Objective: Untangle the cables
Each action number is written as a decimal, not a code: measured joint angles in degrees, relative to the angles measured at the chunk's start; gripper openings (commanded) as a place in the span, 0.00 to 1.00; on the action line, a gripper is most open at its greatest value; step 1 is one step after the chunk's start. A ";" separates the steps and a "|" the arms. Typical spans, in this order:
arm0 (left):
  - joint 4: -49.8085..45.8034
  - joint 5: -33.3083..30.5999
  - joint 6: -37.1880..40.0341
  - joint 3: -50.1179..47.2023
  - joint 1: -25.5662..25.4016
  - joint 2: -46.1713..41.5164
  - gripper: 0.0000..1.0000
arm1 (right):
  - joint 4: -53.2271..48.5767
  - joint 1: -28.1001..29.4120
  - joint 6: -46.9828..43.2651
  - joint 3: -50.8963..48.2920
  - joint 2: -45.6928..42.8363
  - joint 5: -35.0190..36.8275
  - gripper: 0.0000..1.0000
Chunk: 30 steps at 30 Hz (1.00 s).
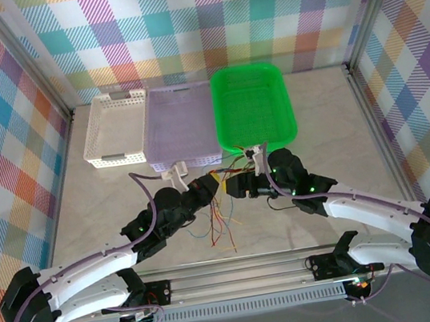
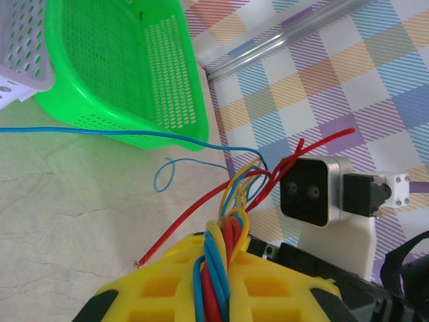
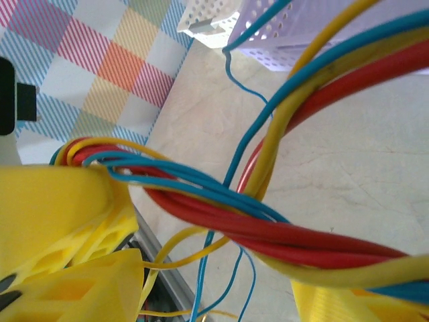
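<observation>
The cables point(image 1: 220, 209), thin red, yellow and blue wires, sat mid-table between the two arms, just near of the baskets. Their loose ends fanned out toward the near edge. In the left wrist view the cables point(image 2: 216, 282) formed a twisted red, blue and yellow bundle, and single strands splayed out beyond it. One blue strand point(image 2: 100, 132) ran left past the green basket point(image 2: 120, 74).

The left gripper point(image 1: 204, 187) met the tangle from the left. Up close, the left gripper point(image 2: 224, 248) had its yellow fingers point(image 2: 154, 292) pressed together on the bundle.

The right gripper point(image 1: 243, 183) met the tangle from the right. In its wrist view the cables point(image 3: 268, 231) crossed as a thick twist toward a yellow finger point(image 3: 342, 305) at lower right. That claw was partly open, not clamped.

Beyond them, a white basket point(image 1: 117, 127), a lilac basket point(image 1: 180, 126) and the green basket point(image 1: 252, 103) stood side by side on the pale table point(image 1: 331, 127), left to right.
</observation>
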 measured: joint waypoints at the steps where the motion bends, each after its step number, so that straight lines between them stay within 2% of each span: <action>1: 0.11 -0.09 0.00 0.02 -0.24 0.04 0.00 | 0.70 0.02 0.37 -0.26 -0.02 0.39 0.59; 5: 0.55 -0.20 -0.02 0.02 -0.76 0.52 0.00 | 3.93 0.44 1.31 -1.03 -0.02 1.84 0.55; 8: 1.25 -0.46 -0.04 0.02 -0.92 0.63 0.00 | 5.68 0.61 2.34 -1.38 0.09 2.54 0.46; 10: 1.68 -0.57 -0.04 0.02 -0.98 0.61 0.00 | 6.45 0.76 2.71 -1.42 0.39 3.06 0.43; 15: 1.66 -0.57 -0.04 0.02 -0.98 0.48 0.00 | 6.49 0.76 3.48 -1.53 0.55 5.09 0.26; 21: 1.46 -0.57 -0.26 0.02 -1.01 -1.18 0.00 | 5.09 0.76 3.58 -2.60 -0.07 8.13 0.00; 30: -2.71 -1.49 -0.22 -0.20 -1.07 -9.90 0.00 | -3.26 1.14 0.66 -4.22 -8.90 14.14 0.00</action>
